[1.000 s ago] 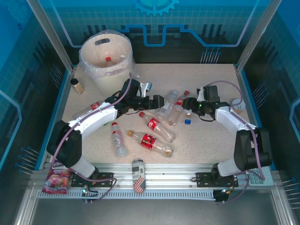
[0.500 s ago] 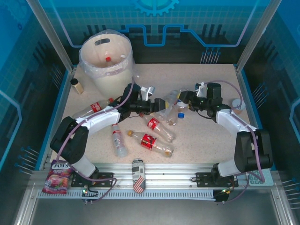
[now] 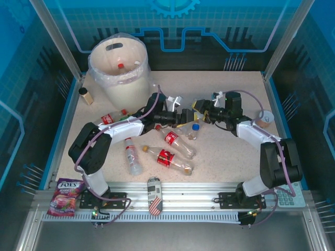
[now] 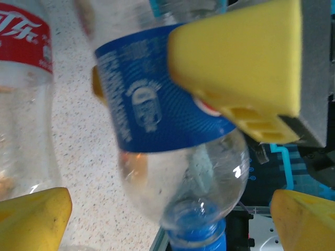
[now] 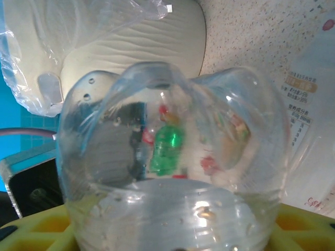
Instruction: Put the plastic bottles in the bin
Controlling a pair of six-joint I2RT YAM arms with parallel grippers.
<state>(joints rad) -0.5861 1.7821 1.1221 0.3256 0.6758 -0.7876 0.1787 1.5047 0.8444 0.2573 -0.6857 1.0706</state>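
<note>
Right wrist view: the right gripper [image 5: 167,230] is closed on a clear bottle [image 5: 172,157], whose ribbed base faces the lens. The yellow fingers [image 5: 309,222] are cut off by the lower edge, so the contact itself cannot be seen here. Green and red shapes seen through the plastic are too distorted to name. Behind the bottle stands the bin [image 5: 131,36] with its clear bag liner [image 5: 31,63], both cropped by the frame.

Left wrist view: the same bottle carries a blue label [image 4: 152,104] and a blue cap [image 4: 196,235], which the right wrist view hides behind the base. One yellow pad [image 4: 235,68] of the right gripper presses on the label. The left gripper [image 4: 168,222] is wide open and holds nothing. Its two tips sit at the lower corners, one on each side of the cap end and apart from it. A red-labelled bottle [image 4: 21,78] is cut off at the left edge, and the whole picture is blurred.

Top external view: both grippers meet over the middle of the table [image 3: 225,151] and cover most of the held bottle, leaving only its blue cap plain. How the jaws stand cannot be read here. The bin sits in the far left corner, well apart from the grippers, with one red-capped bottle [image 3: 120,66] inside. The other bottles [image 3: 168,157] lie on the table near the left arm [image 3: 112,130].
</note>
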